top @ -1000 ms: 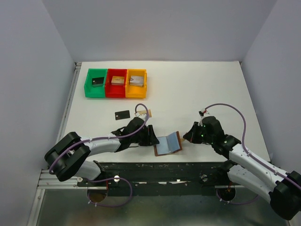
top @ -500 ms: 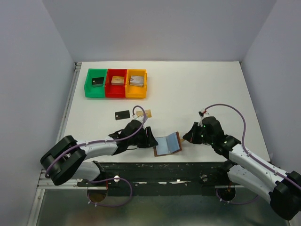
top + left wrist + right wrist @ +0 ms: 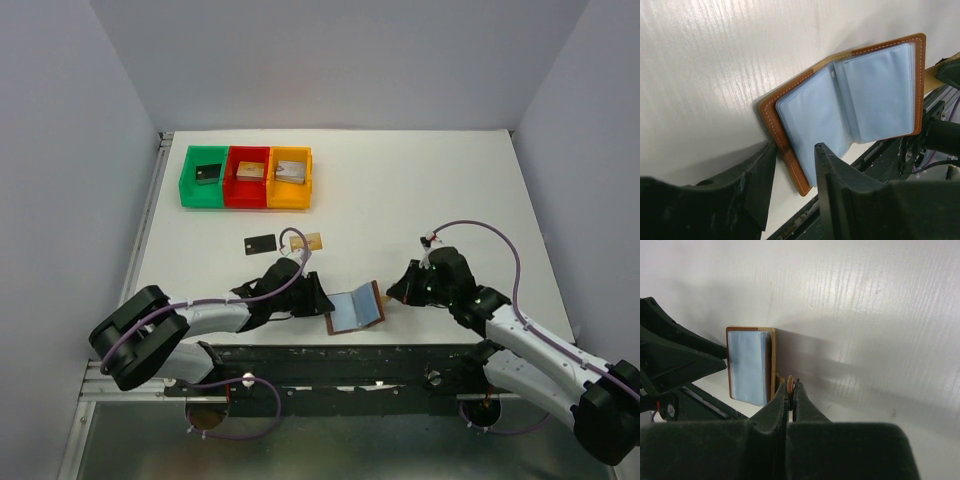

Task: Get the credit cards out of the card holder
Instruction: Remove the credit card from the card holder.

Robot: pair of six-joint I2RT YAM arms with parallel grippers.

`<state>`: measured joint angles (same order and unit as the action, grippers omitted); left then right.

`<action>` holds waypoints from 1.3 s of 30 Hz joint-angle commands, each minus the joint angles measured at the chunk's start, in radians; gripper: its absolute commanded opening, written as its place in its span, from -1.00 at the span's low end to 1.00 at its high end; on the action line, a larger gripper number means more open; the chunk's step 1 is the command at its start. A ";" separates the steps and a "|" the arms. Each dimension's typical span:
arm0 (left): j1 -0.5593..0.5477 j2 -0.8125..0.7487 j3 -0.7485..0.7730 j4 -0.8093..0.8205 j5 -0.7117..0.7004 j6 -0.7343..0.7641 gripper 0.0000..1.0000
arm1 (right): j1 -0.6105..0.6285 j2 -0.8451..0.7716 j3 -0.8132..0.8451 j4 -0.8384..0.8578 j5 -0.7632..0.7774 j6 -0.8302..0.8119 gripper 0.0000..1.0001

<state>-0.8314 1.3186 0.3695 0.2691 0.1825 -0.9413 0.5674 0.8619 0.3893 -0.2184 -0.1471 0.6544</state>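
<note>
The brown card holder (image 3: 355, 308) lies open near the table's front edge, its pale blue-grey pockets (image 3: 867, 95) facing up. My left gripper (image 3: 792, 155) is open, and its fingers straddle the holder's left edge. My right gripper (image 3: 791, 386) is shut on the little brown tab strap (image 3: 789, 381) at the holder's right side and holds that flap raised. A black card (image 3: 260, 243) and a gold card (image 3: 312, 241) lie flat on the table behind the left gripper (image 3: 322, 298). I cannot tell whether any cards are in the pockets.
Green (image 3: 204, 176), red (image 3: 247, 176) and orange (image 3: 289, 177) bins stand in a row at the back left, each with a small block inside. The dark metal rail (image 3: 380, 360) runs just beyond the table's front edge, close to the holder.
My left gripper has edged toward the front edge and closer to the holder's left flap. The right gripper has stayed shut on the tab, and the holder has barely shifted.
</note>
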 commanded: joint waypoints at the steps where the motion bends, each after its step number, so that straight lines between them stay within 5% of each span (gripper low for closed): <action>1: 0.003 0.054 0.019 0.067 0.040 0.001 -0.09 | -0.006 0.009 -0.004 0.033 -0.040 -0.010 -0.99; 11: 0.012 0.054 0.014 0.076 0.031 0.018 -1.00 | -0.006 0.012 0.022 0.001 -0.032 -0.030 -0.99; 15: 0.020 0.028 0.026 0.012 0.014 0.058 -1.00 | -0.006 0.017 0.048 -0.033 -0.005 -0.033 -0.92; 22: 0.029 -0.051 0.100 -0.200 -0.066 0.174 -1.00 | -0.006 0.028 0.082 -0.072 0.004 -0.029 -0.35; 32: 0.032 -0.088 0.164 -0.323 -0.123 0.246 -1.00 | -0.006 0.126 0.091 -0.041 -0.062 -0.009 -0.21; 39: 0.032 -0.085 0.166 -0.193 -0.026 0.194 -1.00 | -0.006 0.158 0.094 -0.090 -0.016 -0.033 -0.18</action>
<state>-0.8040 1.2442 0.5167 -0.0017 0.1005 -0.7258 0.5674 1.0027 0.4568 -0.2649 -0.1841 0.6369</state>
